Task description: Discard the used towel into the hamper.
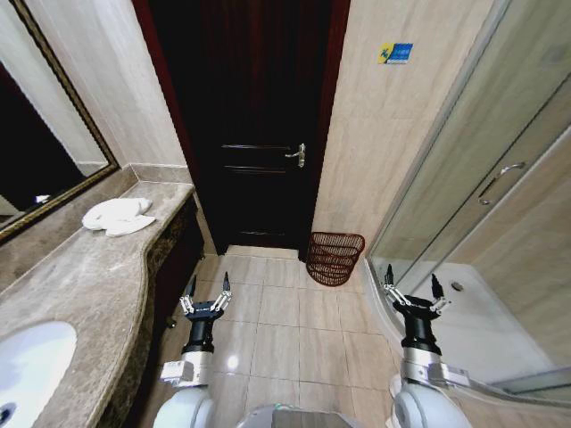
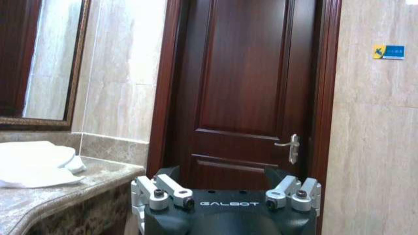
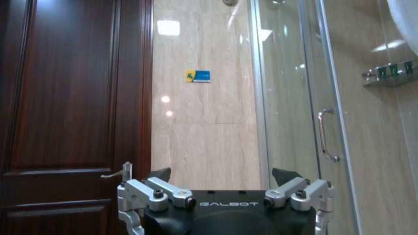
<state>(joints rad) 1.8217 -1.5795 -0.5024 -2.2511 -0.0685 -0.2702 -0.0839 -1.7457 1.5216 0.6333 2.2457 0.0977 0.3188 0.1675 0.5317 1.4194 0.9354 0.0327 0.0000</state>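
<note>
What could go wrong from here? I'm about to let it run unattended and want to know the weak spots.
1. The towel lies far back on the marble counter, with the open left gripper low beside the counter's edge; reaching could bump it.
2. The hamper is small and stands between the door and the shower glass; a loose drop may miss.
</note>
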